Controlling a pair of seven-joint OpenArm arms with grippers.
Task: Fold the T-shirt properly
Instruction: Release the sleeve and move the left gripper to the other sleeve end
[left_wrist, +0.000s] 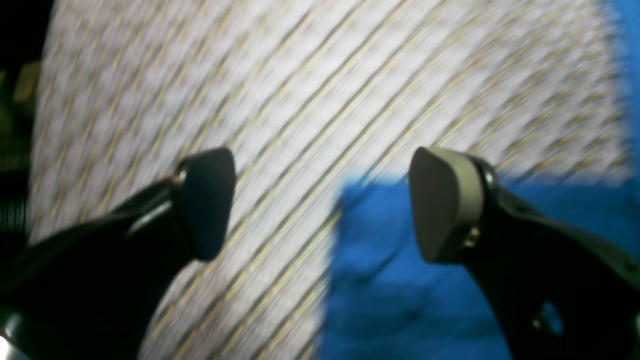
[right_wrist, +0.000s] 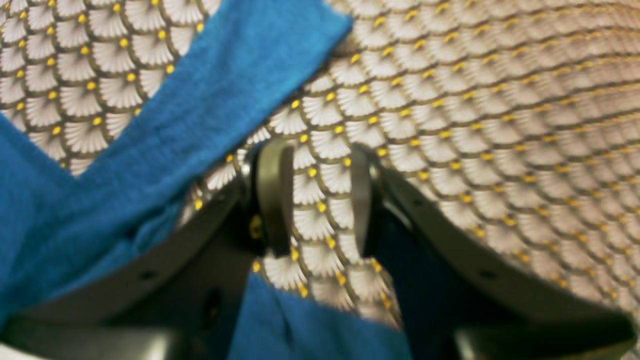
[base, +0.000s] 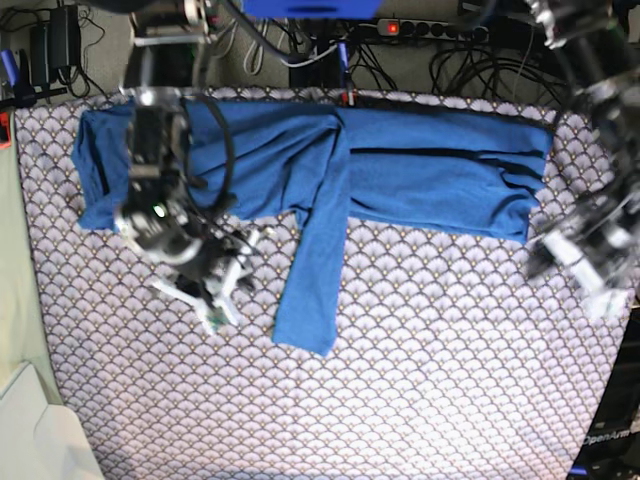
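the blue t-shirt (base: 420, 180) lies across the scallop-patterned cloth (base: 420, 380). beside its hanging sleeve (base: 310, 290) the right gripper (right_wrist: 315, 195) gapes partway, holding nothing. at the shirt's hem corner the left gripper (left_wrist: 322, 205) spreads wide, empty too.

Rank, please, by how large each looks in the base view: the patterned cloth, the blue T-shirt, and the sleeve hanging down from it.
1. The patterned cloth, covering nearly the whole table.
2. The T-shirt, spread across the cloth's far side.
3. The sleeve, a narrow strip of the shirt.
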